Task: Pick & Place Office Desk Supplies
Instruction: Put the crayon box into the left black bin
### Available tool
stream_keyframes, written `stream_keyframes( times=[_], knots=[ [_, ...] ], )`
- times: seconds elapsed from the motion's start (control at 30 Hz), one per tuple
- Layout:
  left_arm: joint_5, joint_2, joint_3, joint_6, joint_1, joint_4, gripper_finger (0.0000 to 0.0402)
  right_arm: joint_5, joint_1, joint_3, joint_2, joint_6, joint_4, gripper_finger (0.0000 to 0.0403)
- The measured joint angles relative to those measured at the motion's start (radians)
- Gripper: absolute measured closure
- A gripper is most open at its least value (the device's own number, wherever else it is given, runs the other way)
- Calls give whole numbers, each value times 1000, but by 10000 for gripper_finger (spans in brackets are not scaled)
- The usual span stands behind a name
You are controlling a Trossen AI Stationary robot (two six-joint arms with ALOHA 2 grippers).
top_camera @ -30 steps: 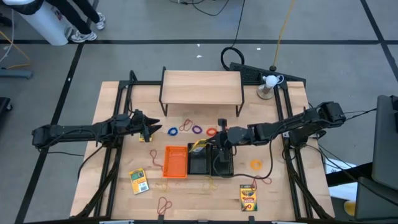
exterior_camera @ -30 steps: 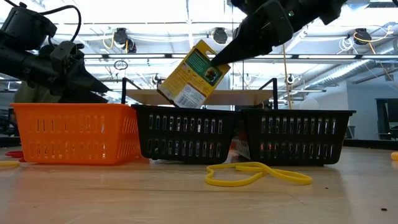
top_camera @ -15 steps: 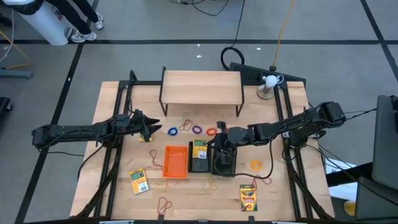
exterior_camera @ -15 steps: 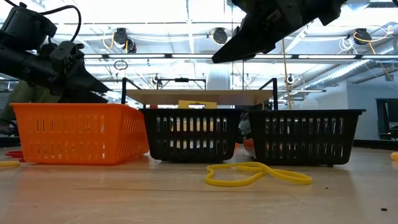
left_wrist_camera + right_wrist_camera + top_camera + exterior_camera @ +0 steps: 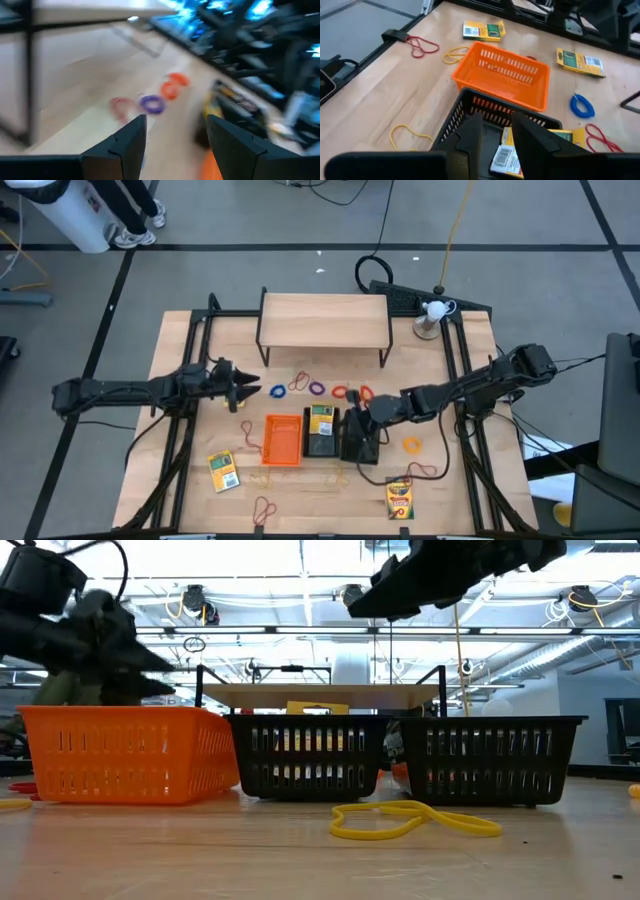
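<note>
Bright, even overhead light falls across the wooden counter (image 5: 200, 340) in the high view, leaving only faint, soft shadows under the raised wooden shelf (image 5: 324, 319). At counter height, ceiling lamps (image 5: 350, 595) and a glowing white ceiling backlight the scene, turning the right arm (image 5: 450, 570) into a near silhouette, while the left arm (image 5: 80, 625) smears with motion blur. The left wrist view is heavily streaked by movement, rubber-band loops (image 5: 150, 102) reduced to soft blobs and blue glare flaring at the far side. The right wrist view is sharper, the orange tray (image 5: 502, 80) crisp, its own dark fingers (image 5: 470, 135) close up and soft.
</note>
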Motion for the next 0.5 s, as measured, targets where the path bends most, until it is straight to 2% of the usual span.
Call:
stream_keyframes(
  times=[0.17, 0.27, 0.37, 0.5],
  knots=[
    [88, 0, 0, 44, -72, 194, 195, 11, 31, 0, -17, -54, 47, 298],
    [83, 0, 0, 53, -138, 289, 195, 99, 62, 0, -51, -72, 10, 305],
    [46, 0, 2, 88, -219, 340, 195, 175, 92, 0, -104, -60, -30, 313],
    [-100, 6, 52, 186, -333, 312, 195, 210, 120, 0, -171, 6, -73, 323]
  ],
)
